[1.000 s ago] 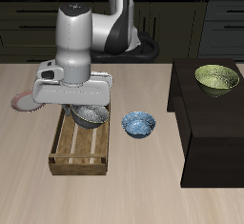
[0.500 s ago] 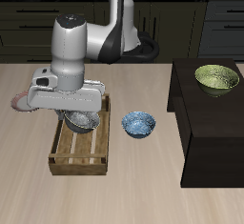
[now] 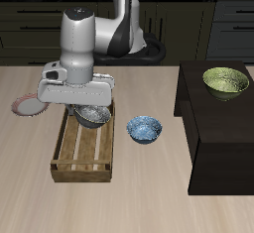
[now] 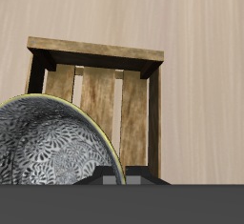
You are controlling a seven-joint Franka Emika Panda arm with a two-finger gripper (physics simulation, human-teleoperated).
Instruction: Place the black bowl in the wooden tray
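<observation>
Fingers (image 3: 91, 106) pinching black bowl (image 3: 93, 116) by its rim over wooden tray (image 3: 87, 158); rigid, light, probably slippery; rim grip suits

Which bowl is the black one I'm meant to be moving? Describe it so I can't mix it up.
Find the wooden tray on the light table. The black bowl is over its far end, just under the gripper. It is dark outside and speckled silver-grey inside, unlike the blue bowl beside the tray and the yellow-green bowl on the dark cabinet.
</observation>
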